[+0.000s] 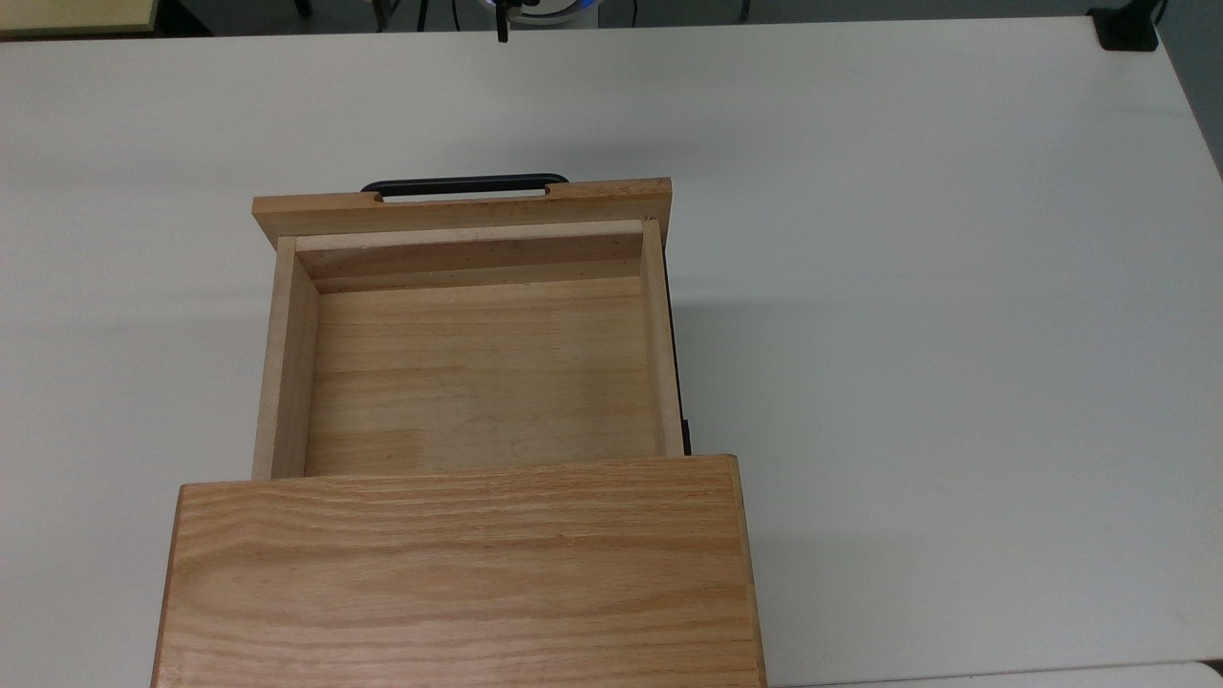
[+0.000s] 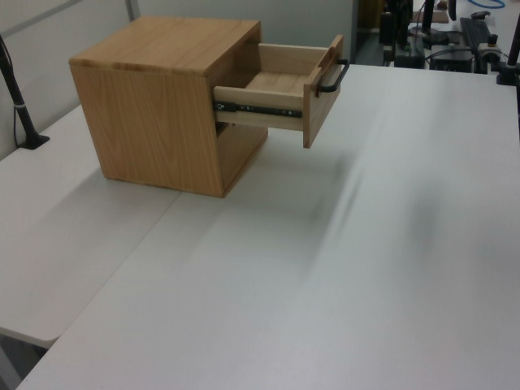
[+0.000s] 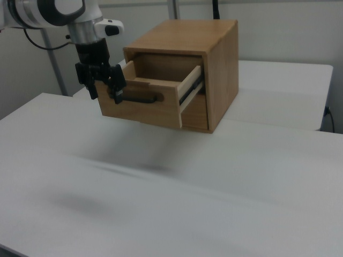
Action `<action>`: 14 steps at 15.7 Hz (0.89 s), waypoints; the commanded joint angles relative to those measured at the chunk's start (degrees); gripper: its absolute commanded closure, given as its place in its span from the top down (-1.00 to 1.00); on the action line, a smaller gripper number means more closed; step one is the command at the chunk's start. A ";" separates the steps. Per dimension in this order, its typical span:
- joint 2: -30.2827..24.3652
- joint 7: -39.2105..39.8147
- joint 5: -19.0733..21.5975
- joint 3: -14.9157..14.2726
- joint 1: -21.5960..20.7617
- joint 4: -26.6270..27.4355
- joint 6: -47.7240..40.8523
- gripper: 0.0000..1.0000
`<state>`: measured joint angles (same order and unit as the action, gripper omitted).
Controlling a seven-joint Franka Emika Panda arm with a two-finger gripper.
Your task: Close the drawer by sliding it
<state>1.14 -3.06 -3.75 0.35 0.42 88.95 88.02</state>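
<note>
The drawer (image 1: 478, 382) is a light wooden tray, pulled far out of the oak cabinet (image 1: 459, 573) and empty inside. Its wide front panel carries a thin black bar handle (image 1: 465, 184), and nothing touches that handle in the top view. From the left view, the drawer (image 2: 321, 89) hangs out on a black metal slide with its handle (image 2: 335, 79) facing the left view's right. In the right view my gripper (image 3: 105, 93) hangs open, fingers pointing down, in front of the left end of the drawer panel (image 3: 144, 112) near the handle (image 3: 139, 98). Whether it touches them I cannot tell.
The cabinet (image 3: 220, 69) stands on a white table (image 1: 955, 334) with wide bare surface beyond the drawer front. A black clamp (image 1: 1127, 29) sits at the top view's far right corner. A black pole (image 2: 20, 106) rises at the left view's left edge.
</note>
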 commanded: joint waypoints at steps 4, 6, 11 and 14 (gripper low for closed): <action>0.71 0.52 -0.29 -0.26 -0.51 -0.35 0.57 1.00; 0.71 0.52 -0.29 -0.26 -0.33 -0.35 0.49 1.00; 0.71 0.78 -0.12 -0.26 -0.33 -0.26 0.66 0.80; 1.06 0.78 0.23 -0.26 -0.50 -0.18 0.75 -0.20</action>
<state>1.81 -3.05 -3.75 0.30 0.45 88.94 88.12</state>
